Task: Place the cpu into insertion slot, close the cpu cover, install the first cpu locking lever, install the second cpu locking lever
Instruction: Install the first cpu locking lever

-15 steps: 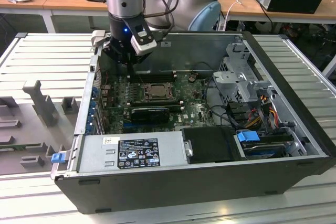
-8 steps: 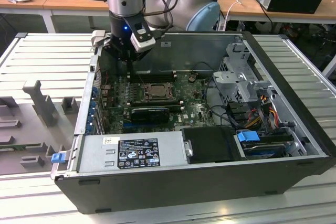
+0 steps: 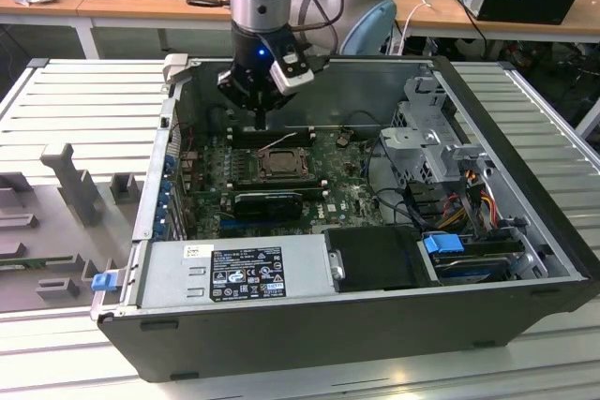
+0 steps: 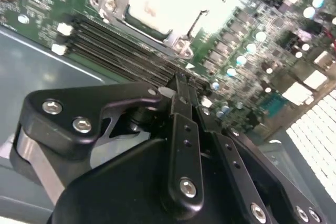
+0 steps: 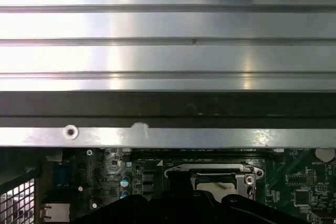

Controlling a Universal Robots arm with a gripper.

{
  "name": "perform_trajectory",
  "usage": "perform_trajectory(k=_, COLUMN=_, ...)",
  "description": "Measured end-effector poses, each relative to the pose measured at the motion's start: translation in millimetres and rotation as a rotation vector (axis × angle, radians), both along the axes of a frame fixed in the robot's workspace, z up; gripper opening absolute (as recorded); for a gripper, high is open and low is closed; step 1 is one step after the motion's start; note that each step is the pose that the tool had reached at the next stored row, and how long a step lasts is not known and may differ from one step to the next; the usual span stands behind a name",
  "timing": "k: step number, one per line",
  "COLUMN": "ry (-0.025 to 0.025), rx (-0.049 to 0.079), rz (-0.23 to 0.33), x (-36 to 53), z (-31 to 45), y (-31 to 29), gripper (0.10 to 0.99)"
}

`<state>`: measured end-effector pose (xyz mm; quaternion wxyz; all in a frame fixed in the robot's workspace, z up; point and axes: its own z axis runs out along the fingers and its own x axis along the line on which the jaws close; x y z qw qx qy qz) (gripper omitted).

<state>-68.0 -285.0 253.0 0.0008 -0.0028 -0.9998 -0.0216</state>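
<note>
Inside the open computer case, the cpu (image 4: 152,1) lies in the insertion slot (image 3: 278,164) on the green board, its pale face showing. The metal cpu cover (image 4: 176,40) lies flat around it as a frame. A thin pale locking lever (image 3: 278,142) rises at an angle from the slot's far edge. My gripper (image 3: 260,123) hangs just beyond that edge, over the long black memory slots (image 4: 121,51). In the second wrist view the gripper (image 4: 181,85) has its black fingers (image 4: 184,140) shut together with nothing between them. The first wrist view catches the slot (image 5: 215,179) below the case wall.
The case's dark far wall (image 5: 168,108) stands close behind the gripper. A power supply (image 3: 244,271) fills the near side, and drive cages with cable bundles (image 3: 441,152) sit on the exterior view's right. A black card (image 3: 267,203) lies just in front of the slot.
</note>
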Motion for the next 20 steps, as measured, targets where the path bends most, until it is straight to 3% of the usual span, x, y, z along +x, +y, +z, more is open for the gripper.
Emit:
perform_trajectory(k=1, ry=0.0, rx=0.002, rz=0.001, x=7.6, z=-0.8, y=0.0, gripper=0.106)
perform_trajectory(k=2, ry=0.0001, rx=0.014, rz=0.001, x=10.0, z=-1.1, y=-0.1, gripper=0.106)
perform_trajectory(k=3, ry=-0.0002, rx=0.038, rz=0.011, x=12.5, z=-2.6, y=0.1, gripper=0.106)
perform_trajectory(k=6, ry=0.0004, rx=0.035, rz=0.052, x=15.6, z=-7.4, y=0.0, gripper=0.106)
perform_trajectory(k=10, ry=0.0003, rx=0.035, rz=0.06, x=26.8, z=-17.5, y=0.2, gripper=0.106)
perform_trajectory(k=20, ry=0.0004, rx=0.035, rz=0.065, x=38.0, z=-26.8, y=3.5, gripper=0.106)
